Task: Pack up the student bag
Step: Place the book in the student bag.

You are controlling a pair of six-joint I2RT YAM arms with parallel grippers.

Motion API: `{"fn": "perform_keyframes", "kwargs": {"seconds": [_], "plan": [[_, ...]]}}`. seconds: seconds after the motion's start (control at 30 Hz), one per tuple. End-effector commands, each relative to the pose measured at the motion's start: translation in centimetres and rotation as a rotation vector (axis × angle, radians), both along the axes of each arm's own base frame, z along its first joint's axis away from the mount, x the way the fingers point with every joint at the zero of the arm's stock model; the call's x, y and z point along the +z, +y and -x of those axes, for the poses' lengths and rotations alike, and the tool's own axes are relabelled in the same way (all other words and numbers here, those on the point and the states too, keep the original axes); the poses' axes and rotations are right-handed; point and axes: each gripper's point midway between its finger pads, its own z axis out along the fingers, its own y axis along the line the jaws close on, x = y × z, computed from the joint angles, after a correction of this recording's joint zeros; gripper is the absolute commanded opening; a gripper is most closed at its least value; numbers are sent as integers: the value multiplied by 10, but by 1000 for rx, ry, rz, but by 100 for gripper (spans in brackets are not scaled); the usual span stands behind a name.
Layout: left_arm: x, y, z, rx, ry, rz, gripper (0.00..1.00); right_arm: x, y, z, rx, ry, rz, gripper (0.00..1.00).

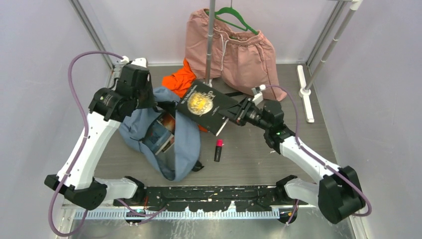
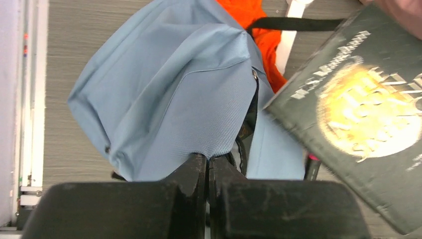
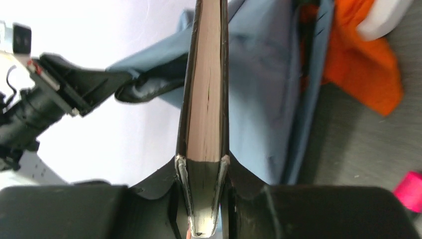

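Note:
The student bag (image 1: 184, 149), grey-blue and soft, lies open on the table left of centre, with a printed item (image 1: 161, 133) showing inside its mouth. My left gripper (image 1: 150, 102) is shut on a fold of the bag's fabric (image 2: 174, 89) at the upper rim; in the left wrist view the fingertips (image 2: 199, 167) pinch the cloth together. My right gripper (image 1: 233, 114) is shut on a dark hardcover book (image 1: 203, 105) with a gold emblem, held tilted to the right of the bag's opening. The right wrist view shows the book (image 3: 206, 99) edge-on between the fingers.
A black marker with a pink cap (image 1: 218, 149) lies on the table right of the bag. An orange cloth (image 1: 180, 79) sits behind the bag. Pink shorts (image 1: 234, 50) hang from a green hanger by a metal pole (image 1: 211, 40) at the back.

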Motion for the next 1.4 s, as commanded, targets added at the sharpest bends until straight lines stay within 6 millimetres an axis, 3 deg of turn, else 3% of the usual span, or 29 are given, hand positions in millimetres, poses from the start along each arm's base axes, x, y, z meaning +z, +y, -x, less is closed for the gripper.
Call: {"fn": "perform_keyframes", "kwargs": {"seconds": [0.0, 0.13, 0.27, 0.4, 0.53, 0.63, 0.77, 0.97, 1.3, 1.33, 1.37], "plan": [[30, -15, -24, -37, -111, 69, 0, 84, 45, 45, 265, -240, -180, 1], [28, -15, -31, -32, -105, 82, 0, 69, 73, 65, 370, -198, -165, 1], [26, -17, -32, -48, -93, 113, 0, 49, 85, 67, 402, -151, -118, 1], [26, -17, -29, -50, -90, 134, 0, 23, 93, 55, 390, -112, -34, 1], [32, -14, -25, -50, -123, 159, 0, -28, 94, 33, 321, -43, 154, 1], [33, -16, -21, -72, -118, 181, 0, -51, 95, 22, 290, 7, 218, 1], [29, -25, -19, -112, -103, 210, 0, -52, 110, 15, 293, 8, 223, 1], [15, -38, -20, -151, -68, 257, 0, -47, 149, 6, 229, -31, 182, 1], [9, -46, -17, -163, -55, 303, 0, -64, 238, -31, 93, 67, 32, 1], [9, -46, -18, -160, -56, 306, 0, -65, 253, -32, 127, 73, 16, 6], [8, -46, -19, -156, -56, 306, 0, -63, 269, -28, 191, 63, 0, 21]]}}
